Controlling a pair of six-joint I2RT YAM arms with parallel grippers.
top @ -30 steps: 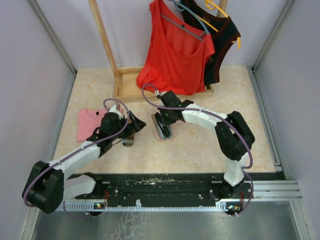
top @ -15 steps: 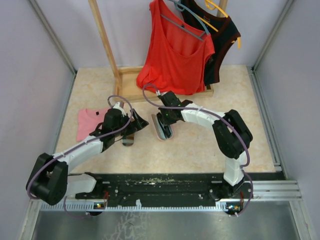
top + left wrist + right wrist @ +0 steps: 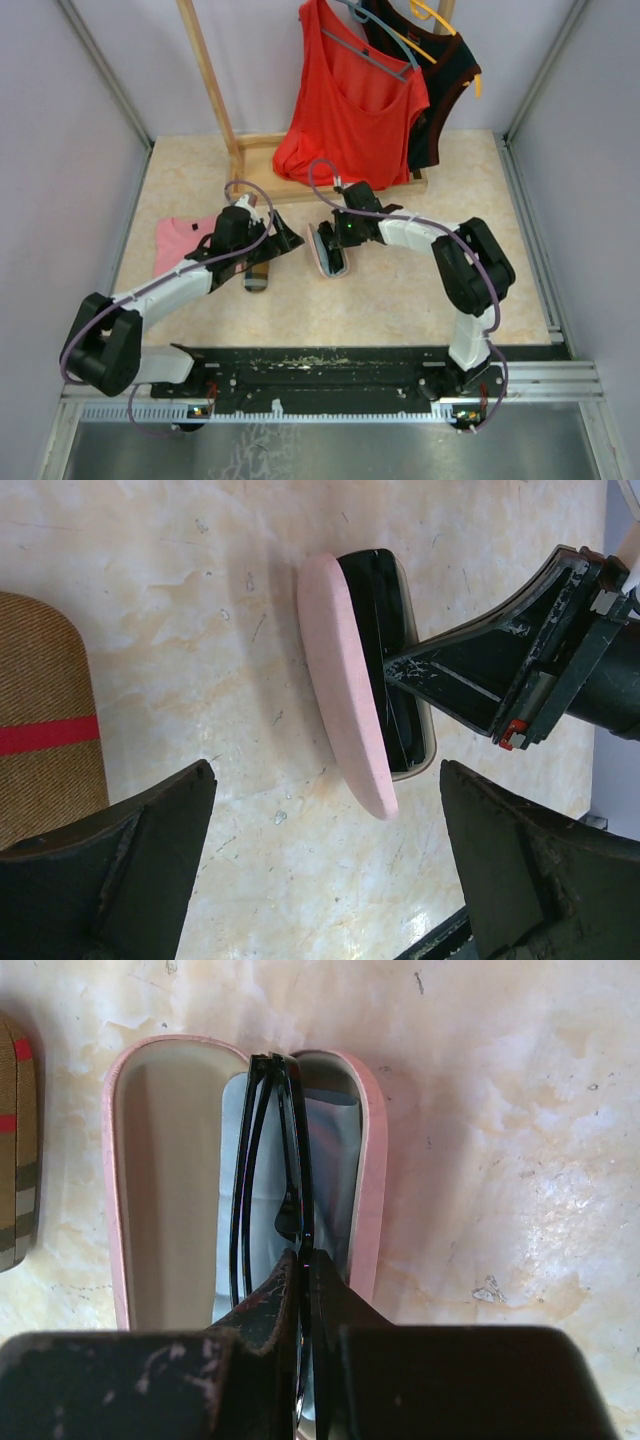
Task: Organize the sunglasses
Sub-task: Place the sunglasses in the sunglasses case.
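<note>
- While clamped in the right gripper, the folded sunglasses stand on edge within the open pink case.
- Empty left gripper: jaws wide apart, hovering near the case.
- Step: stowing; the next move likely needs release, then lid closure.

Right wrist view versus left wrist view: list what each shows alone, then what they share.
Right wrist only: the pale lining of the open pink case.
Left wrist only: the left gripper, jaws wide open, and the case's pink outer shell seen from the side.
Shared: the pink case, the right gripper holding the black sunglasses, the brown plaid case and the marble table.
</note>
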